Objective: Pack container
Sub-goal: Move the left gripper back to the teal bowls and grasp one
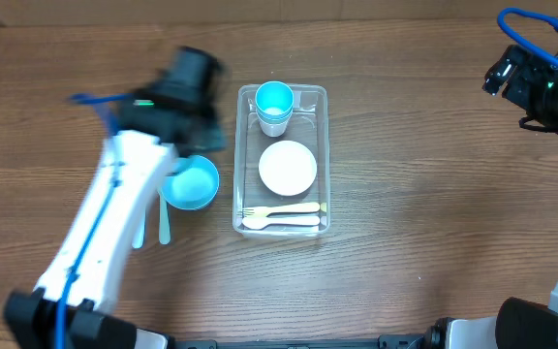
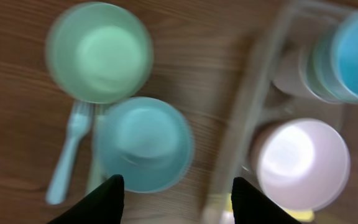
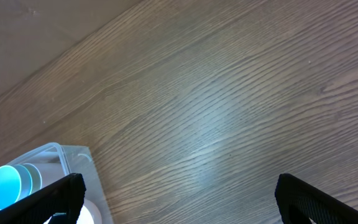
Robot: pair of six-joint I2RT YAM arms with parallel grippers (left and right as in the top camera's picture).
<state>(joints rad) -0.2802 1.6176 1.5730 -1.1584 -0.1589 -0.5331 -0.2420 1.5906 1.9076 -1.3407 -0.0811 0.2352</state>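
**Container (image 1: 310, 105) at mid-table, both claws empty**

Clear and rectangular, it lay at the centre of the table (image 1: 424, 242). It held a blue cup (image 1: 274, 100) at its far end, a white bowl (image 1: 288, 167) in the middle and cream cutlery (image 1: 281, 215) at its near end. The left gripper (image 2: 176, 180) hovered with jaws half open and empty above a teal bowl (image 2: 145, 143) just beside the container's left wall. A green bowl (image 2: 98, 53) and a pale fork (image 2: 67, 155) lay close by. The right gripper (image 3: 179, 180), toward the far right corner, gaped wide over bare wood, holding nothing.
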